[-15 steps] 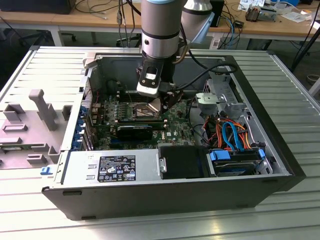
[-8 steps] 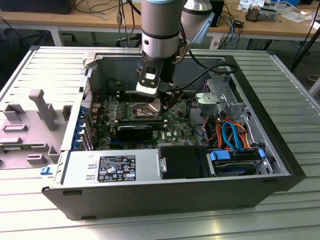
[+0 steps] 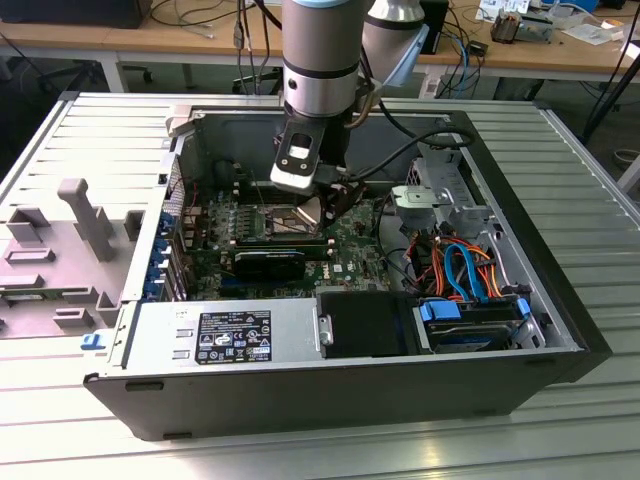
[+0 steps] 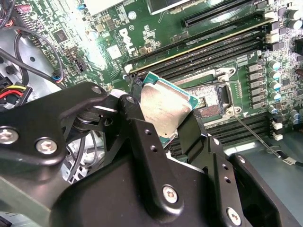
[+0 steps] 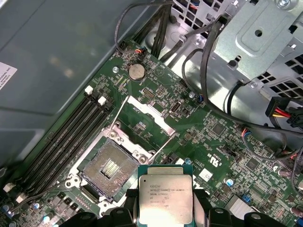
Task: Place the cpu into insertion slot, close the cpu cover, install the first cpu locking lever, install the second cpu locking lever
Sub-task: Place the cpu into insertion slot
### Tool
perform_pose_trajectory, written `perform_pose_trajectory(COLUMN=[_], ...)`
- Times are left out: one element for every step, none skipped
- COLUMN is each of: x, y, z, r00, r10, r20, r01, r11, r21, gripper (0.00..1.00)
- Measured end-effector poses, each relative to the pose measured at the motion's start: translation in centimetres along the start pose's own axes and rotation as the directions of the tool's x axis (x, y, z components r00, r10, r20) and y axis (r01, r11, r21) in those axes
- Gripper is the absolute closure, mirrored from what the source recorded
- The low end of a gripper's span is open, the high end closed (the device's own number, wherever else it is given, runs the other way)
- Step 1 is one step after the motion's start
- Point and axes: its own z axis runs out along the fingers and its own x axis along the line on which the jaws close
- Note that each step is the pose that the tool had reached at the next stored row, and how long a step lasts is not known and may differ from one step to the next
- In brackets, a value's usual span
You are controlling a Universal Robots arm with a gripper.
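Near the middle of the exterior view the gripper (image 3: 318, 205) hangs inside the open computer case (image 3: 560, 300), its fingers closed on two opposite edges of the cpu (image 5: 165, 198). The cpu is in the air just beside the insertion slot (image 5: 110, 166), not yet in it, and the cpu cover (image 5: 150, 111) stands swung open next to the slot. The cpu looks tilted against the circuit board (image 5: 222, 142), so if lowered off-square a corner could catch the slot's rim or bend its contacts, and the thin edge grip could slip.
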Motion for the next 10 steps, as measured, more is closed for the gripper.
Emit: perform_pose_trajectory(x=[0.0, 0.0, 0.0, 0.0, 0.0, 0.0, 0.0, 0.0, 0.0, 0.0], y=[0.0, 0.0, 0.0, 0.0, 0.0, 0.0, 0.0, 0.0, 0.0, 0.0], z=[0.0, 0.0, 0.01, 0.01, 0.01, 0.01, 0.02, 0.02, 0.03, 0.03], r00=[1.0, 1.0, 1.0, 1.0, 0.9999, 0.9999, 0.9999, 0.9998, 0.9998, 0.9997], r10=[0.003, 0.005, 0.007, 0.01, 0.012, 0.014, 0.016, 0.019, 0.021, 0.023], r20=[0.0006, 0.0009, 0.0013, 0.0017, 0.0021, 0.0024, 0.0028, 0.0033, 0.0035, 0.0038], r01=[-0.003, -0.005, -0.007, -0.01, -0.012, -0.014, -0.016, -0.019, -0.021, -0.023], r11=[1.0, 1.0, 1.0, 1.0, 0.9999, 0.9999, 0.9999, 0.9998, 0.9998, 0.9997], r21=[0.0004, 0.0006, 0.0009, 0.0012, 0.0014, 0.0016, 0.0018, 0.0021, 0.0023, 0.0024], gripper=[0.45, 0.45, 0.45, 0.45, 0.45, 0.45, 0.45, 0.45, 0.45, 0.45])
